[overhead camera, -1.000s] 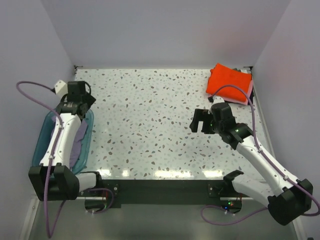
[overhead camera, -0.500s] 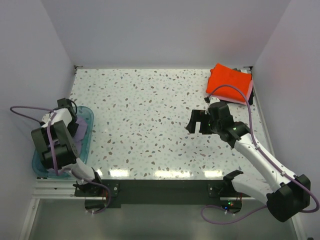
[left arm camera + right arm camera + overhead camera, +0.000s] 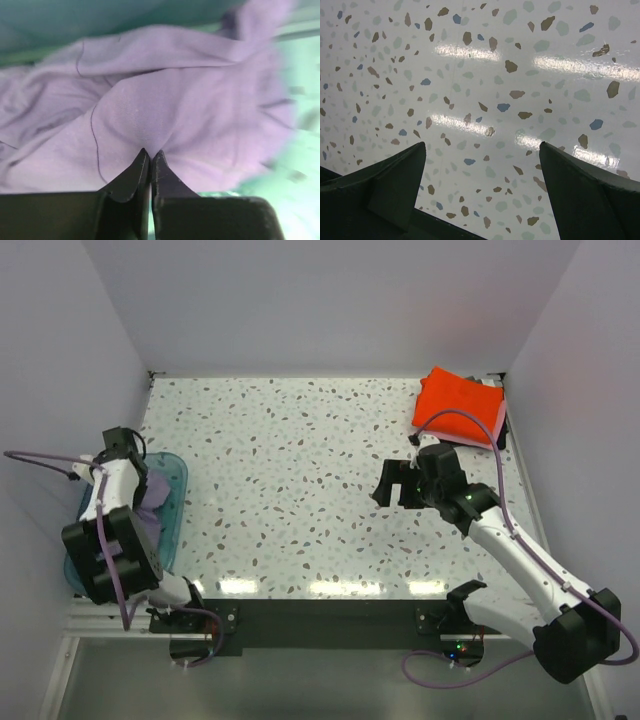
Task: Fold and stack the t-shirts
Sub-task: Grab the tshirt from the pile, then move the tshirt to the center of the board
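A lavender t-shirt (image 3: pixel 175 100) lies crumpled in the teal tub (image 3: pixel 176 483) at the table's left edge. My left gripper (image 3: pixel 150 153) is down in the tub, shut on a fold of the lavender cloth, which puckers at the fingertips. In the top view the lavender t-shirt (image 3: pixel 152 500) shows beside my left arm. A folded orange-red t-shirt (image 3: pixel 458 405) rests at the far right corner, on thin pink and dark layers (image 3: pixel 499 426). My right gripper (image 3: pixel 392 483) hovers open over bare table right of centre, nothing between its fingers (image 3: pixel 395 175).
The speckled table (image 3: pixel 300 470) is walled at the back and both sides. The tub's green wall (image 3: pixel 75 20) rises just behind the cloth. The right arm's purple cable (image 3: pixel 470 418) loops over the orange stack.
My left arm swung left and down into the tub and its gripper went from open to shut on the lavender cloth. The right gripper shifted slightly left, then stayed still.
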Available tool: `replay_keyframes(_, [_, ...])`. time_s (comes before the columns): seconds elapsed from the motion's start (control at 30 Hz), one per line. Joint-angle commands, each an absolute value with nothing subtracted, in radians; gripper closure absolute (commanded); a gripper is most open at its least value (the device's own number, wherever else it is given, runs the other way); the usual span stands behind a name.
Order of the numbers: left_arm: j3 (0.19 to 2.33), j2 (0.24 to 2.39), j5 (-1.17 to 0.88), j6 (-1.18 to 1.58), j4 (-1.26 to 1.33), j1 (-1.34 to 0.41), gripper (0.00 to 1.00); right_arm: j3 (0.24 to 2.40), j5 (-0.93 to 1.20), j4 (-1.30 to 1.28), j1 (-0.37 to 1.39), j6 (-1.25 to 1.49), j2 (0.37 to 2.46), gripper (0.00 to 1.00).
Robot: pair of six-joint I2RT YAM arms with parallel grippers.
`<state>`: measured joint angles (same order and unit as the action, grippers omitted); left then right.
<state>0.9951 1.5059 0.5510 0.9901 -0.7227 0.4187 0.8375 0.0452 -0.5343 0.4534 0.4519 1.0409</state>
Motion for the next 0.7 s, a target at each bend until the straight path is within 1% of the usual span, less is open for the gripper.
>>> replay_keyframes(0.0, [1.066,1.329,0.552,0.907,-0.706,0.428,1.00,0.853,0.064,-0.500,0.454,0.448,1.045,0.01])
replay_keyframes(0.1, [1.118,1.200,0.511,0.832,-0.674,0.426,1.00,0.857,0.080,-0.495,0.454,0.448,1.055,0.01])
replay_keyframes(0.2, [1.201,1.140,0.404,0.760,-0.614,0.426,1.00,0.867,0.090,-0.491,0.456,0.443,1.068,0.01])
replay_keyframes(0.23, [1.259,1.132,0.334,0.750,-0.601,0.423,1.00,0.870,0.100,-0.488,0.454,0.443,1.069,0.01])
replay_keyframes(0.3, [1.323,1.129,0.263,0.715,-0.543,0.417,1.00,0.877,0.110,-0.476,0.454,0.443,1.071,0.01])
replay_keyframes(0.37, [1.474,1.150,0.215,0.698,-0.526,0.362,1.00,0.885,0.124,-0.469,0.454,0.440,1.071,0.01])
replay_keyframes(0.4, [1.539,1.196,0.216,0.669,-0.535,0.327,1.00,0.888,0.127,-0.463,0.454,0.439,1.069,0.01])
replay_keyframes(0.43, [1.690,1.224,0.256,0.652,-0.554,0.230,1.00,0.891,0.127,-0.460,0.454,0.439,1.068,0.01])
replay_keyframes(0.5, [1.825,1.299,0.278,0.600,-0.580,0.132,1.00,0.902,0.130,-0.460,0.454,0.436,1.065,0.01])
replay_keyframes(0.53, [1.948,1.321,0.281,0.585,-0.584,0.053,1.00,0.905,0.129,-0.457,0.454,0.434,1.060,0.01])
replay_keyframes(0.6, [2.066,1.386,0.281,0.540,-0.587,-0.033,1.00,0.910,0.123,-0.453,0.454,0.431,1.054,0.01])
replay_keyframes(0.63, [2.180,1.409,0.267,0.525,-0.592,-0.105,1.00,0.910,0.120,-0.451,0.456,0.433,1.049,0.01])
replay_keyframes(0.67, [2.233,1.431,0.258,0.496,-0.595,-0.138,1.00,0.911,0.117,-0.449,0.456,0.431,1.043,0.01])
